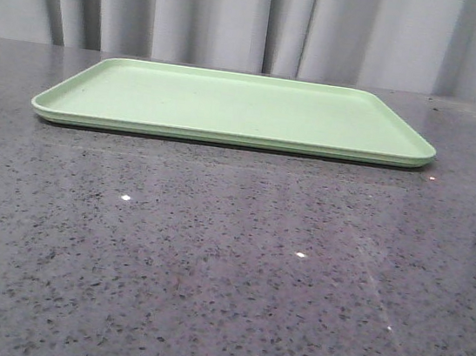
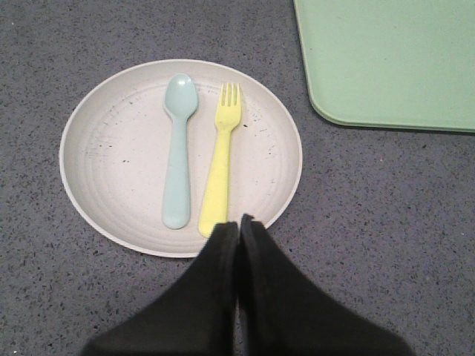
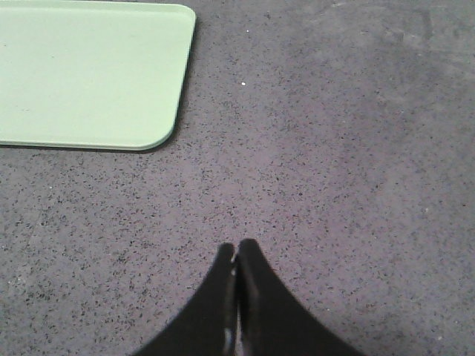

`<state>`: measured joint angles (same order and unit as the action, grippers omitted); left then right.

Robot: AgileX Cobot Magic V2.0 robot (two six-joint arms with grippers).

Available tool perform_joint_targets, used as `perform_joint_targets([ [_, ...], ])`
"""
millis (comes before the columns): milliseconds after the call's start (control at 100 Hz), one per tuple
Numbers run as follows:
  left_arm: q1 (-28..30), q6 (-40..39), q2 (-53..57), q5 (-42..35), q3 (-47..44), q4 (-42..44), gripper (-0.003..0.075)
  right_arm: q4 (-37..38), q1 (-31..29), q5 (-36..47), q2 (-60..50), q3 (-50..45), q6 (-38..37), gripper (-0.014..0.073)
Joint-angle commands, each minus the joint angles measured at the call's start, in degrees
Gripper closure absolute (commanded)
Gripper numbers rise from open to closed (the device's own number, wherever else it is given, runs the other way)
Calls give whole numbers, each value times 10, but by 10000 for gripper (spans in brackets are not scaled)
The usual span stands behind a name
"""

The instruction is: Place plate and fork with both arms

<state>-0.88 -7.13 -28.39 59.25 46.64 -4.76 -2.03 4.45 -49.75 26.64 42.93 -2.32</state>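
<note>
One green tray (image 1: 234, 107) fills the upper middle of the front view on the speckled grey table (image 1: 225, 273); neither of my arms shows there. Left wrist view: my left pincer (image 2: 239, 222) is clenched, holding nothing, at the near rim of the plate (image 2: 111, 159). On the plate, right of centre, the fork (image 2: 220, 167) lies beside a blue spoon (image 2: 179, 148). Right wrist view: my right pincer (image 3: 237, 249) is clenched over bare table, tray corner at upper left.
</note>
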Motion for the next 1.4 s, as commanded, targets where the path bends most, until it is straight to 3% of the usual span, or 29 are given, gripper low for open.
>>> perform_joint_targets([
  [0, 0, -7, -8, -33, 19, -8, 741, -3, -2, 36, 9, 20, 3, 659],
  [90, 0, -7, -8, -33, 19, -8, 738, -3, -2, 33, 9, 20, 3, 645],
  [190, 0, -7, -8, -33, 19, -8, 686, -3, -2, 33, 9, 20, 3, 525],
  [260, 0, -7, -8, -33, 19, -8, 584, -3, -2, 33, 9, 20, 3, 397],
  [370, 0, -7, -8, -33, 19, -2, 354, -3, -2, 35, 9, 20, 3, 216],
  [430, 0, -7, -8, -37, 19, 5, 244, -3, -2, 35, 9, 20, 3, 169],
  [500, 0, -7, -8, -39, 19, 12, 186, -3, -2, 35, 9, 20, 3, 157],
  [870, 0, -7, -28, -56, 23, 54, 185, -3, -2, 39, 9, 20, 3, 158],
  [1390, 17, -7, -232, -174, 82, 104, 185, -3, -2, 39, 9, 20, 3, 158],
])
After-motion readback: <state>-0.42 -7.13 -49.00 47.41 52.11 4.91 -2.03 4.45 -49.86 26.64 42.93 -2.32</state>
